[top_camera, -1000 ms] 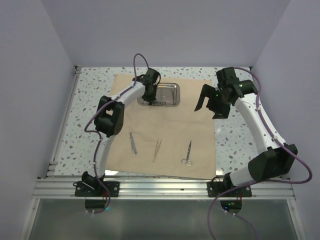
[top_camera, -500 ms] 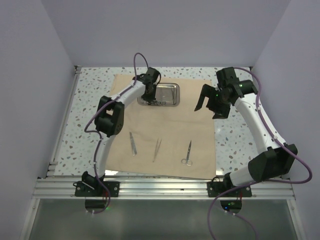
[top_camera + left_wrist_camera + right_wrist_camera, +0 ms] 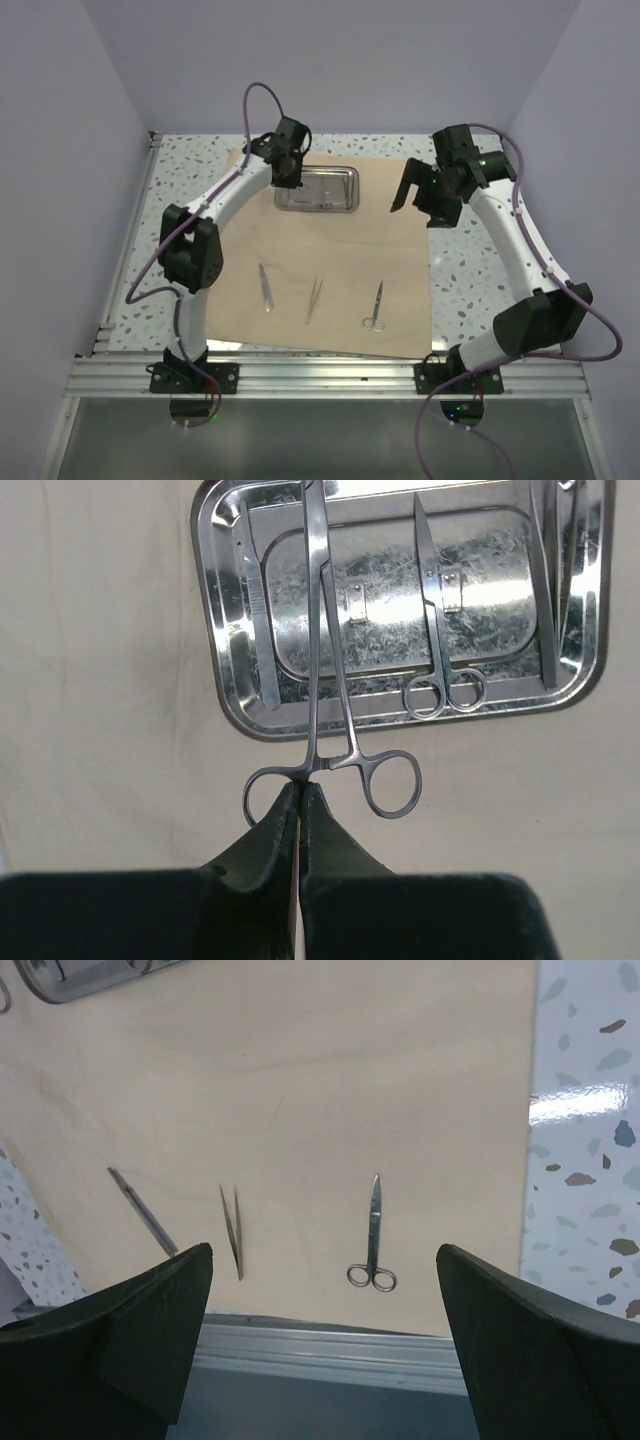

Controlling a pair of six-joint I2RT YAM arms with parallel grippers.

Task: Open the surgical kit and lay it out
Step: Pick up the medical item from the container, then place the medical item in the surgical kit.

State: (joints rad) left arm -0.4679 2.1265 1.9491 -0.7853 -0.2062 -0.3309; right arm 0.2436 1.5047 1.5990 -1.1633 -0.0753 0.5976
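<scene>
The cloth (image 3: 330,250) is lying flat on the counter (image 3: 470,280), carrying the tray (image 3: 500,600) at its far end. The left jaws are pinching shut on one ring of the forceps (image 3: 319,570), whose tips are pointing away over the tray. The right jaws are hovering wide open and empty over the cloth's right edge.

From my end the tray (image 3: 490,610) reads as polished steel with a mottled, mirror-like floor. The ring-handled clamp (image 3: 320,570) and the scissors (image 3: 374,1230) are smooth bright metal too. The cloth (image 3: 340,250) is matt beige and faintly creased. The left gripper (image 3: 301,792) has matt black plastic fingers (image 3: 265,840). The tabletop (image 3: 590,1160) is glossy speckled stone-look, catching glare.
</scene>
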